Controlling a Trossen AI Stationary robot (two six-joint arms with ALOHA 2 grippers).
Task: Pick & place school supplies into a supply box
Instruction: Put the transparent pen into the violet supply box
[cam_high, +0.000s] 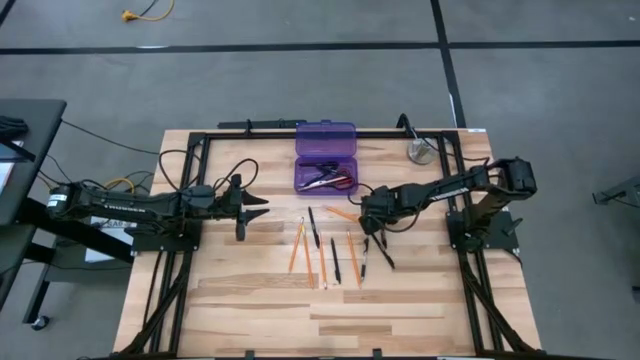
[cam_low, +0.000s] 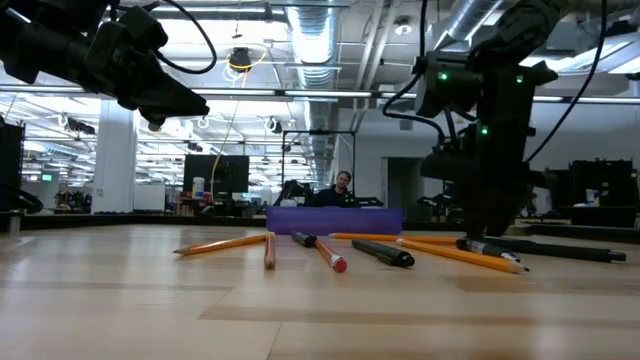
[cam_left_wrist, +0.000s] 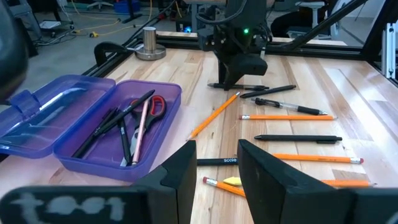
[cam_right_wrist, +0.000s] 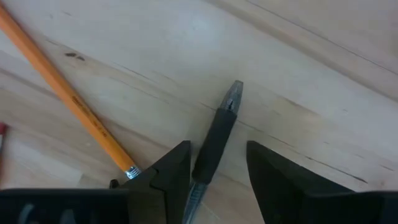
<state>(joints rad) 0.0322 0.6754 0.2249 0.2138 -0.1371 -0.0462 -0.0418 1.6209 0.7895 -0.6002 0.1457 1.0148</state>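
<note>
- Right gripper (cam_right_wrist: 214, 165) down at the table, fingers apart astride a dark pen (cam_right_wrist: 214, 140); orange pencil (cam_right_wrist: 68, 99) alongside
- Left gripper (cam_high: 250, 208) raised, fingers apart; purple pencil case (cam_high: 325, 160) open

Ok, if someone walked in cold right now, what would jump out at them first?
The open purple pencil case at the table's far edge, already holding red-handled scissors and several pens. Then the right gripper, low over the table with its open fingers straddling a dark pen, beside an orange pencil. The left gripper hangs open, off to the left of the scattered supplies.
</note>
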